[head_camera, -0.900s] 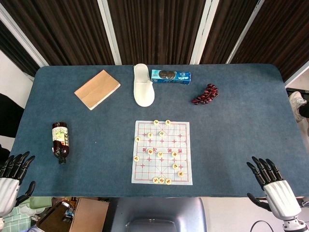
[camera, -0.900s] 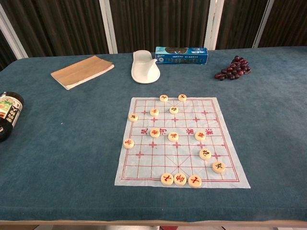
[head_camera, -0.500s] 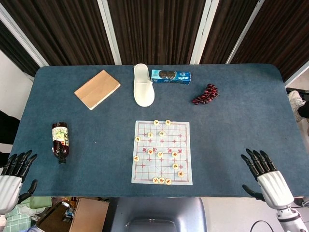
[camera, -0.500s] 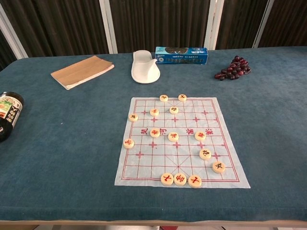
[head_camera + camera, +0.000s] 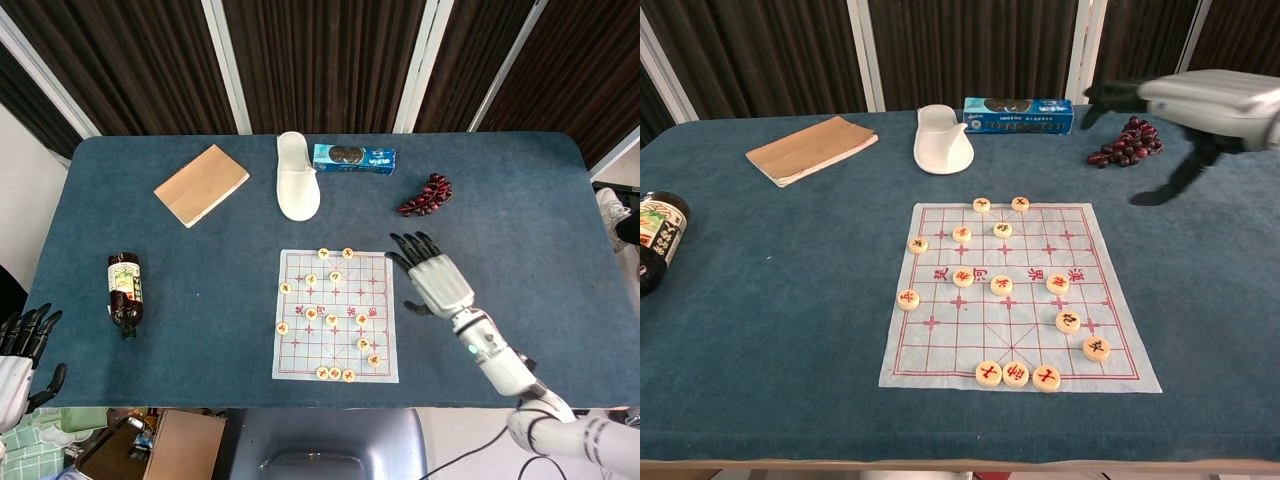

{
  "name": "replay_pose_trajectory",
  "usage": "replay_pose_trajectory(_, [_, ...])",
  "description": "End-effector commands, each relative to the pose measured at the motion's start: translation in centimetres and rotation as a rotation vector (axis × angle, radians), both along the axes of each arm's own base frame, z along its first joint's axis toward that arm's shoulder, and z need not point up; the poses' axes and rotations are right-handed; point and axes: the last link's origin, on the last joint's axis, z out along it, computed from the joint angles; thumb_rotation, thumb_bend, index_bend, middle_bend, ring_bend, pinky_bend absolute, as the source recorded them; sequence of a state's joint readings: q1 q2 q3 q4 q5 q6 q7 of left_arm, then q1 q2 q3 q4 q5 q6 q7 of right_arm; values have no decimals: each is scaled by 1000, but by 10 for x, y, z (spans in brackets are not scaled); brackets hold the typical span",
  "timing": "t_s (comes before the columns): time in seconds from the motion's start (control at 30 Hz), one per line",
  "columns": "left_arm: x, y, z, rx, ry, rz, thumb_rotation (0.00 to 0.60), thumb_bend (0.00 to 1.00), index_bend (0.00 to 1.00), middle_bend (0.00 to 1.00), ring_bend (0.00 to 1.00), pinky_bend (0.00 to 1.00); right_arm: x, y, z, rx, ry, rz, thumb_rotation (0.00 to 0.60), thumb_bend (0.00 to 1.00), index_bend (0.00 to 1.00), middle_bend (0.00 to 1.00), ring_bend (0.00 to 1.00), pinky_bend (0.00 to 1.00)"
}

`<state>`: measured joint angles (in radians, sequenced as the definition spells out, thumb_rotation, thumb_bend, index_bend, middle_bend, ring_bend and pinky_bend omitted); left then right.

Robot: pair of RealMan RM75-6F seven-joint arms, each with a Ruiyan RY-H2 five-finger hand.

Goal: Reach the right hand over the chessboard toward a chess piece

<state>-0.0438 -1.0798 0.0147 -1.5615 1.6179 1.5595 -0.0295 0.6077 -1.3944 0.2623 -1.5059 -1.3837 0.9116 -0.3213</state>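
Note:
A white chessboard sheet [image 5: 336,345] [image 5: 1110,345] with a red grid lies at the table's near middle. Several round cream chess pieces [image 5: 331,320] [image 5: 1001,285] with red or dark characters are scattered on it. My right hand [image 5: 434,277] [image 5: 1200,98] hovers flat and open, palm down, just past the board's right edge near its far corner, fingers spread and pointing away from me. It holds nothing and touches no piece. My left hand [image 5: 18,350] stays off the table's near left corner, fingers apart and empty.
A dark bottle [image 5: 124,290] [image 5: 654,238] lies on its side at the left. At the back are a brown notebook [image 5: 200,184] [image 5: 811,148], a white slipper [image 5: 296,176] [image 5: 942,139], a blue cookie box [image 5: 353,158] [image 5: 1018,115] and dark grapes [image 5: 426,195] [image 5: 1125,145].
My right hand has swung from the near right table edge inward and forward, up to the board's right side. The left hand has drifted slightly forward and left.

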Motion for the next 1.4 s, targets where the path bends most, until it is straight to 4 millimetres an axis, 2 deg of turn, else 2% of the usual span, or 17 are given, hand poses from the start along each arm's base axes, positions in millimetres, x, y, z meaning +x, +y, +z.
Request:
replay_pose_trajectory(0.03, [-1, 0, 1, 4, -2, 4, 600, 445, 0, 0, 0, 19, 38, -34, -35, 16, 27, 15, 600, 367, 382, 0, 0, 0])
replay_pose_trajectory(0.13, [-2, 1, 2, 8, -5, 9, 600, 447, 0, 0, 0, 19, 52, -44, -56, 32, 31, 21, 600, 394, 439, 0, 0, 0])
replay_pose_trajectory(0.37, [-4, 1, 6, 15, -14, 21, 600, 446, 0, 0, 0, 19, 73, -57, -102, 87, 27, 1, 600, 439, 486, 0, 0, 0])
replay_pose_trajectory(0.6, [-5, 0, 9, 26, -19, 25, 600, 445, 0, 0, 0, 18, 81, -58, -132, 110, 52, -8, 600, 441, 508, 0, 0, 0])
replay_pose_trajectory(1.07, [-7, -1, 12, 27, -26, 28, 600, 446, 0, 0, 0, 18, 96, -65, -161, 120, 56, -44, 600, 440, 518, 0, 0, 0])
replay_pose_trajectory(1.4, [-8, -2, 14, 29, -37, 31, 600, 446, 0, 0, 0, 17, 98, -69, -171, 120, 60, -71, 600, 478, 554, 0, 0, 0])
